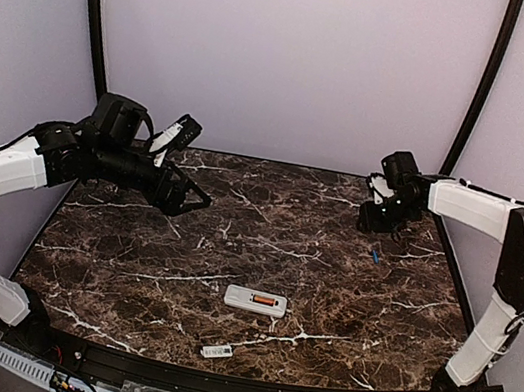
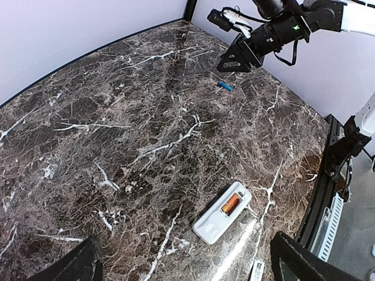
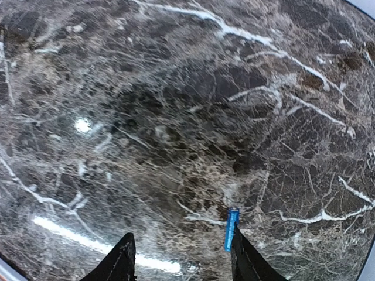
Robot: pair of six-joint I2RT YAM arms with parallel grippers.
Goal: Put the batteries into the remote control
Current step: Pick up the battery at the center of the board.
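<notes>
The white remote control [image 1: 244, 298] lies back up near the front middle of the table, its battery bay open, with the orange-red battery [image 1: 266, 302] in it. It also shows in the left wrist view [image 2: 212, 223], with the orange-red battery [image 2: 231, 204] in its bay. The blue battery [image 1: 373, 255] lies loose on the table at the right; it also shows in the left wrist view [image 2: 225, 86]. My right gripper [image 1: 371, 221] hovers open just behind it. In the right wrist view the blue battery [image 3: 232, 229] lies by the right finger [image 3: 249, 262]. My left gripper [image 1: 190, 202] is open and empty, far left.
The small loose white battery cover [image 1: 216, 351] lies near the table's front edge, in front of the remote, and shows in the left wrist view [image 2: 256, 270]. The dark marble table [image 1: 237, 222] is ringed by a black rim, with pale walls behind.
</notes>
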